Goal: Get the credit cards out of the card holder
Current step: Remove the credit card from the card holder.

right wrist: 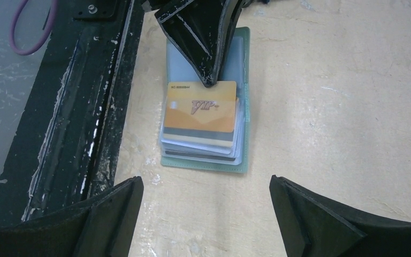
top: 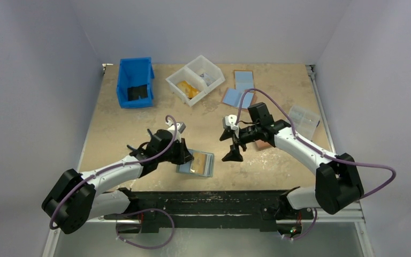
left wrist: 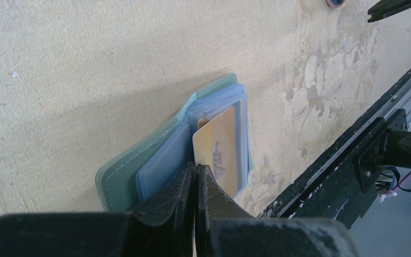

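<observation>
Card holder [right wrist: 244,107] is laid open on the table [right wrist: 326,107], just beside the black front rail [right wrist: 85,107], with its clear sleeves turned up. A tan-orange credit card [right wrist: 198,107] on the top sleeve is pinched at its edge by the closed left gripper [right wrist: 208,81]. The right gripper [right wrist: 203,184] is held to the right of the holder, jaws spread wide.

The card holder [right wrist: 203,164] is seen in teal-green, its sleeves clear with a bluish tint. The top credit card [right wrist: 199,110] is coloured tan-orange, with dark red "VIP" lettering and a grey band along one edge. The tabletop [top: 139,118] is shown in mottled beige with paler worn patches, the left fingers [right wrist: 200,37] are black, and a blue bin [top: 123,80], a white tray [top: 184,68] and purple cables [top: 255,90] are also seen.
</observation>
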`<state>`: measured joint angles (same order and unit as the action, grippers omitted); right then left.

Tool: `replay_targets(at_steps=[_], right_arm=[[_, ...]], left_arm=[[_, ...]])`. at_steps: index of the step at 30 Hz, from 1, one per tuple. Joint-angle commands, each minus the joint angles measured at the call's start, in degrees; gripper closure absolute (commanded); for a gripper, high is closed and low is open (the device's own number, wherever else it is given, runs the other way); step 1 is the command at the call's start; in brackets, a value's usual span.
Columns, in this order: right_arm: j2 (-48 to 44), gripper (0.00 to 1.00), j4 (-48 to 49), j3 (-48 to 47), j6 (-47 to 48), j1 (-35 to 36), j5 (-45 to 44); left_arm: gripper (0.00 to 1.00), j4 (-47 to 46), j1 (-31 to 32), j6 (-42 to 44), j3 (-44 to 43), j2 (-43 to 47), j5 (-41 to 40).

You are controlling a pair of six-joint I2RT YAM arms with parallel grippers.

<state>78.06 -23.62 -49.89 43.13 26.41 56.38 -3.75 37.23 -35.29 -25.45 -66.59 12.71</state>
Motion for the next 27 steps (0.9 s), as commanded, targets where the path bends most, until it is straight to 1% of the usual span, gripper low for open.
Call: replay_targets(at_steps=[1, 3, 10, 18, 21, 24, 27], right_arm=[[0.3, 0.01, 1.8, 0.1, 1.0, 0.3, 1.5], [1.1, 0.01, 2.2, -0.2, 0.7, 0.3, 1.7], [4.7, 0.01, 2.7, -1.4, -0.2, 2.9, 0.3], [9.4, 0.01, 4.2, -3.6, -5.5, 3.7, 2.9], [10.2, 0.01, 5.1, -3.5, -7.0, 3.9, 3.0], [10.3, 0.01, 5.8, -3.3, -7.7, 3.9, 2.6], [10.9, 0.01, 5.7, -3.5, -8.0, 3.9, 2.7]], left_arm=[[1.0, 2.0, -0.3, 2.0, -3.8, 0.3, -0.2], [1.0, 3.5, -0.3, 2.7, -4.7, 0.3, -0.4], [1.0, 3.7, -0.3, 4.4, -6.3, 0.1, 0.1], [1.0, 2.1, -0.3, 5.4, -6.8, -2.1, 0.5], [1.0, 3.6, -0.3, 5.8, -7.8, -2.8, -1.9], [1.0, 9.4, -0.3, 6.0, -9.2, -2.0, -6.6], [1.0, 11.9, -0.3, 6.1, -10.0, -1.6, -8.4]])
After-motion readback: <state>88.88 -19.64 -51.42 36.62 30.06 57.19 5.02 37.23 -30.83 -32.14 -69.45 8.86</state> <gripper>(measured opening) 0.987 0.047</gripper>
